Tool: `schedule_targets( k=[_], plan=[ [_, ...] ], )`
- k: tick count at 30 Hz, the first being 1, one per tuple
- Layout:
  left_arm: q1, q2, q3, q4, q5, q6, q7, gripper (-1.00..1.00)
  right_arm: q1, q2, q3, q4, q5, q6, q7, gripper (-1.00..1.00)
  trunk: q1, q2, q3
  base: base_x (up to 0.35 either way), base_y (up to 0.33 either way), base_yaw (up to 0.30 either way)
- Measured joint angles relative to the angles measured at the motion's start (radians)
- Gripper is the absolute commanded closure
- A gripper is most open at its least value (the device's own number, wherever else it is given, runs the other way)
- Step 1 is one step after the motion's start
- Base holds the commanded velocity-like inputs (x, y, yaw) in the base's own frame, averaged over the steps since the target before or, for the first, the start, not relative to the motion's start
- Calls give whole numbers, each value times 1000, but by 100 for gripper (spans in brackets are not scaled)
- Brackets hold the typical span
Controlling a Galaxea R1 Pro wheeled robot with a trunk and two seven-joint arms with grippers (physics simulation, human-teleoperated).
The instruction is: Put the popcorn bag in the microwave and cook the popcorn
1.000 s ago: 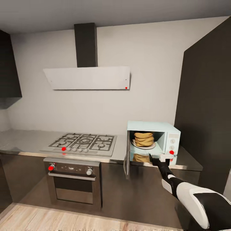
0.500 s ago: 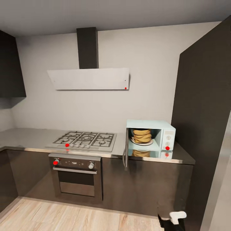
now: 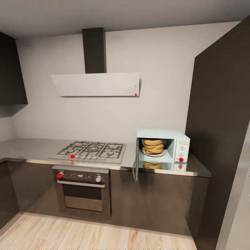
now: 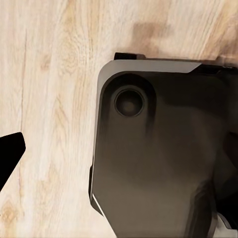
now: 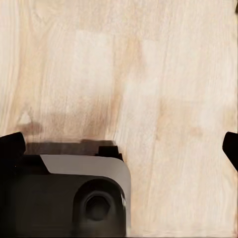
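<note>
The pale blue microwave (image 3: 163,137) stands on the grey countertop (image 3: 31,147) at its right end. Its door (image 3: 136,168) is swung wide open, edge-on to me. Inside, the tan popcorn bag (image 3: 153,146) sits upright on a white plate (image 3: 152,154). Any popcorn in the bag is hidden. My right gripper (image 5: 121,148) hangs over the wooden floor, open, with its black fingertips (image 5: 12,146) far apart and nothing between them. My left gripper (image 4: 119,153) is also low over the floor, open, one fingertip (image 4: 10,153) showing at the picture's edge.
A steel gas hob (image 3: 91,151) lies left of the microwave, with a built-in oven (image 3: 82,189) below and a white hood (image 3: 95,84) above. A tall dark cabinet (image 3: 222,139) rises on the right. My dark base (image 4: 163,153) sits on the light wooden floor (image 3: 86,236).
The head view has pulled back from the counter. My right arm, held out near the microwave's front a second ago, has dropped down and out of the head view.
</note>
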State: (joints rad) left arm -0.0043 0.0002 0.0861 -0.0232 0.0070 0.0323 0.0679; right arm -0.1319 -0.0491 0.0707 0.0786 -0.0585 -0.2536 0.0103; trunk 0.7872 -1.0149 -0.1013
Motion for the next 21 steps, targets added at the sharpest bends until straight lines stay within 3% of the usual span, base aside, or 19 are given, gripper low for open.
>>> schedule_targets(
  k=[11,14,17,21],
  plan=[
    [0,0,-2,-2,-1,-3,-4,-100,25,1,-2,-2,-2,-7,-16,-100,0,0,-17,0,0,-131],
    [0,19,-1,-14,-1,-9,-3,-100,25,1,-3,-2,-2,-9,-15,-100,0,0,-21,0,0,-198],
    [0,58,0,-58,-2,-11,-4,-100,25,1,-3,-2,-3,-9,-15,-100,0,0,-25,0,0,-237],
    [0,64,0,-65,-1,-11,-3,-100,25,2,-3,-2,-3,-9,-14,-100,0,0,-28,1,163,-254]
  ],
)
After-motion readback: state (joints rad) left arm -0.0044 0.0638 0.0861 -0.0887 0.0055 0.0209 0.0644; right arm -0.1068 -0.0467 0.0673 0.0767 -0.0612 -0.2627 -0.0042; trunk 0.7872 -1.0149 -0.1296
